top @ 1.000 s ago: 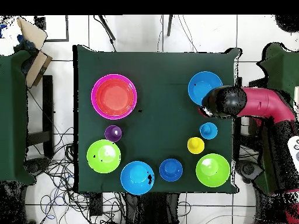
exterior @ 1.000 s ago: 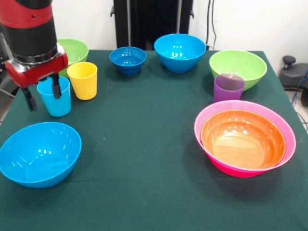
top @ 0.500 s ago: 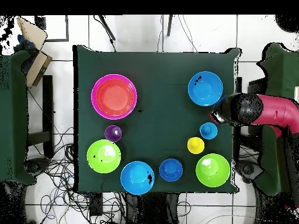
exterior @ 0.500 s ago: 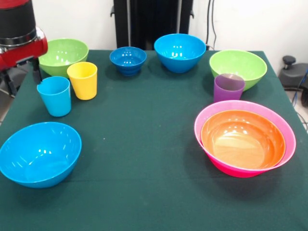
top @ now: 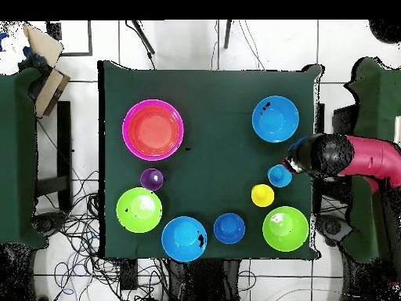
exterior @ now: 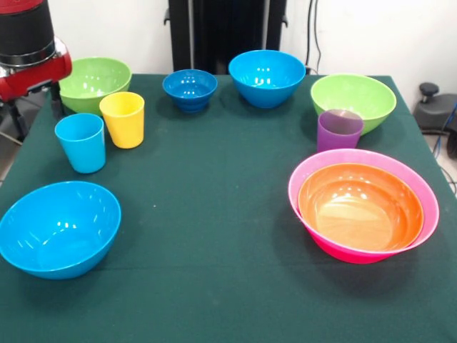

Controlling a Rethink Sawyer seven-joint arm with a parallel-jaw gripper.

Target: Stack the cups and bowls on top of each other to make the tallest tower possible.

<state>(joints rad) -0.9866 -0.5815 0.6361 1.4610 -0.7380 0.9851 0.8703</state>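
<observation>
One bowl, orange (exterior: 360,207), sits nested in the pink bowl (exterior: 421,187); we count every other bowl and cup around it unstacked. Gripper (exterior: 32,68) grip: nothing.

The orange bowl (exterior: 360,207) sat nested inside the large pink bowl (exterior: 421,187), forming a low tower of 2. The purple cup (exterior: 339,129) stood upright just behind it, in front of a lime green bowl (exterior: 353,100). The light blue cup (exterior: 81,142) and yellow cup (exterior: 122,118) stood upright side by side near the other lime green bowl (exterior: 95,81). 2 bright blue bowls (exterior: 60,227) (exterior: 266,76) and the small dark-blue bowl (exterior: 189,88) rested upright, apart.
</observation>
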